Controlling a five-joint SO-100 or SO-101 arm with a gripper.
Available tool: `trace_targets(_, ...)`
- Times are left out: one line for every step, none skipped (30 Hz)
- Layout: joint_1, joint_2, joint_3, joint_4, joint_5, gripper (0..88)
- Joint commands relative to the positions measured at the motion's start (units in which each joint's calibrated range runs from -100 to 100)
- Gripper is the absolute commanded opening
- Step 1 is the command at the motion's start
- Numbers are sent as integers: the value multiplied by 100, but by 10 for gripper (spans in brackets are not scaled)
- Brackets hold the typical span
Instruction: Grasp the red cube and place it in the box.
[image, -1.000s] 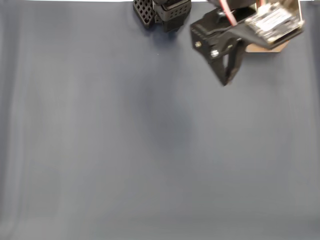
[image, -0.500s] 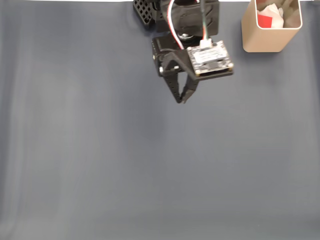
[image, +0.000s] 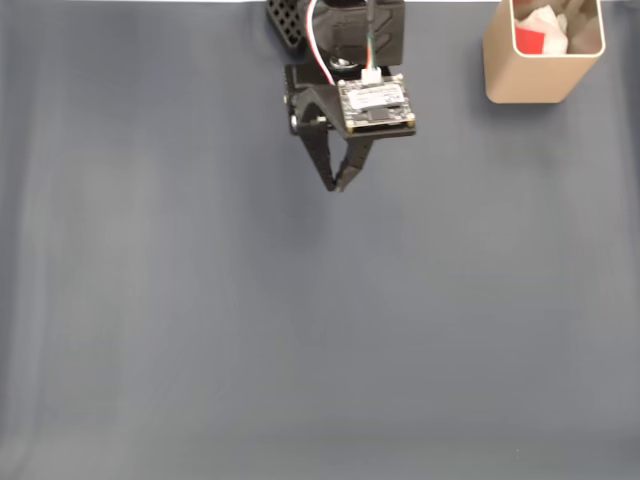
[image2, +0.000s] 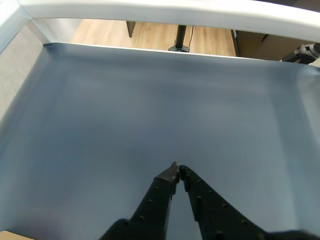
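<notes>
Fixed view: dark blue-grey cloth table cover (image: 300, 330) fills the frame. Black arm base (image: 335, 25) sits at the far edge, centre. Arm reaches toward the near side, with a small dark circuit board (image: 376, 104) mounted on the wrist, red, white and green wires (image: 345, 35) running up from it to the arm. Gripper (image: 337, 185) is below the board, black fingers converging to a single point, tips together, nothing between them. It hovers over bare cloth, well apart from the box.

The box (image: 543, 62), beige with rounded corners and thin walls, stands upright at the far right corner of the table, to the right of the arm. The red cube (image: 530, 41) is inside the box, on its left side, lying against white crumpled paper (image: 558, 22) that fills only part of the opening. The top of the box is cut off by the frame edge.

Wrist view: gripper (image2: 176, 170) enters from the bottom edge, two black fingers (image2: 155, 200) with small holes along them, tips meeting, closed on nothing. Blue-grey cloth (image2: 150, 110) stretches ahead of it, bare. At the far end a white frame rail (image2: 165, 11) crosses the top, with a wooden floor (image2: 150, 36) and a black stand leg (image2: 179, 42) beyond the table edge. Dark object at the far right edge (image2: 305, 52), cannot tell what it is.
</notes>
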Motion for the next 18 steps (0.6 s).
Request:
trace_targets(126,-563,379,-102,-29,1)
trace_targets(148,-675,516,-110,-34,1)
trace_targets(162,-788,653,-110,-44,1)
trace_targets(176,-900,790,-119,-59,1)
trace_targets(190,-1021,936,-135,-73,1)
trace_targets(204,-1134,1081,-160,-93,1)
trace_targets(226,-1255,1209,-160,-112,1)
trace_targets(247,-1359,1346,-160,-117,1)
trace_targets(268,-1471,1473,-168,-117,1)
trace_targets(290,-1584,1610,-168,-117,1)
trace_targets(318,-1714,1765,-168,-122,1)
trace_targets(332,-1835,1920,-176,-132,1)
trace_targets(346,-1991,2093,-176,-147,2)
trace_targets(354,-2120,2257,-176,-156,4)
trace_targets(361,-2250,2412,-160,-161,5)
trace_targets(368,-2371,2567,-151,-166,5)
trace_targets(382,-2492,2731,-151,-166,4)
trace_targets(382,-2596,2868,-151,-166,4)
